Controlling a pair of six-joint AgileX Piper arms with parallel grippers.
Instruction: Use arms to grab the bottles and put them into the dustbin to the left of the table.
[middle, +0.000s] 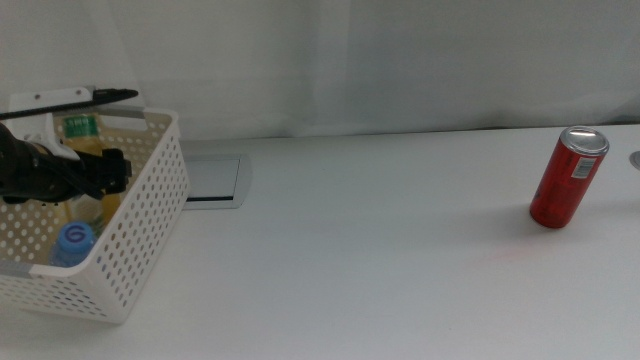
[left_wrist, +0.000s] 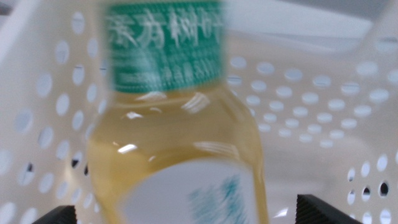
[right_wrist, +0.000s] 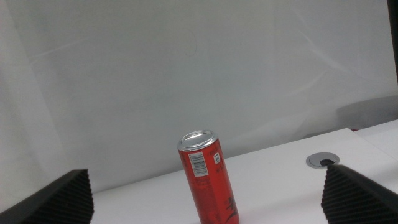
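Note:
The white perforated dustbin (middle: 150, 215) stands at the table's left edge. My left gripper (middle: 112, 172) reaches into it beside the yellow drink bottle (middle: 106, 205) with the green-white label. In the left wrist view this bottle (left_wrist: 180, 143) fills the picture, blurred, between the left gripper's (left_wrist: 186, 211) jaws; a thin gap shows on each side, so the jaws look open. The clear water bottle (middle: 74, 242) with the blue cap stands in the dustbin. My right gripper (right_wrist: 205, 174) is open and holds nothing; it does not show in the middle view.
A red drink can (middle: 568, 177) stands upright at the table's far right, also ahead of the right gripper as the can (right_wrist: 208, 177). A grey-rimmed panel (middle: 215, 180) lies just right of the dustbin. A small round grommet (right_wrist: 322, 160) sits beyond the can.

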